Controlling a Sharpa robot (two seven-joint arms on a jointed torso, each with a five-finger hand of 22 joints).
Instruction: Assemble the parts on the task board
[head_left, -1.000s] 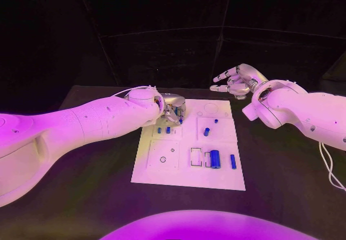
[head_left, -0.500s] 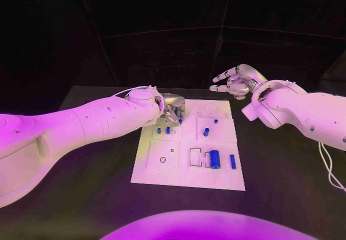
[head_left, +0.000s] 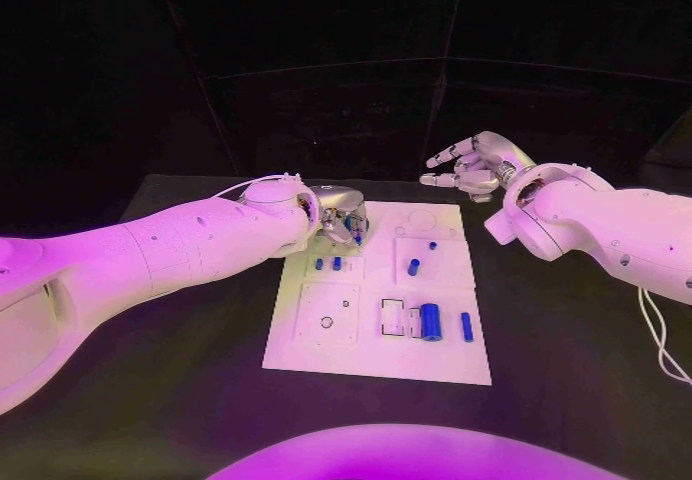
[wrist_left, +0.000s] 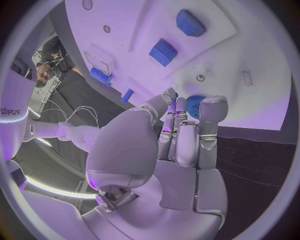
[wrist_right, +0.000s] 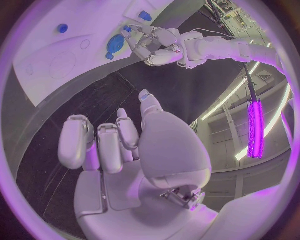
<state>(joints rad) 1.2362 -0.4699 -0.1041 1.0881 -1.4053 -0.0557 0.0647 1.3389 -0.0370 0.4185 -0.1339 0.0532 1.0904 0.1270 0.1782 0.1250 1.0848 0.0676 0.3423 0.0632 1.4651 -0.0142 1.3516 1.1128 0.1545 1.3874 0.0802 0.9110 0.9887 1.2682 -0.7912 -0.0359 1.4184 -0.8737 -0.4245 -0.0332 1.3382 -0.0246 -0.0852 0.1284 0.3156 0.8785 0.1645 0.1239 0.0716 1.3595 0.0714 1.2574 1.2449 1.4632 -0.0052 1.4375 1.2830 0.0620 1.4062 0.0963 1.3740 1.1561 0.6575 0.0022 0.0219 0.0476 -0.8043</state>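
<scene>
Black surface (head_left: 173, 400) carries the task board (head_left: 378, 355); left hand (head_left: 343, 222) pinches a small blue part (wrist_left: 195, 106) at its fingertips, right hand (head_left: 473, 165) spread, farther off.

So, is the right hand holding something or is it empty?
Empty. The right hand hangs over the dark table, away from the white board, fingers apart, nothing between them.

The white task board (head_left: 378, 350) lies flat on the bench in front of me. A fat blue cylinder (head_left: 428, 320) lies toward its front right corner, a slim blue pin (head_left: 466, 324) just beside it. Small blue parts (head_left: 413, 265) sit farther up, and a blue toothed wheel (wrist_left: 195, 103) is near my left fingertips.
</scene>
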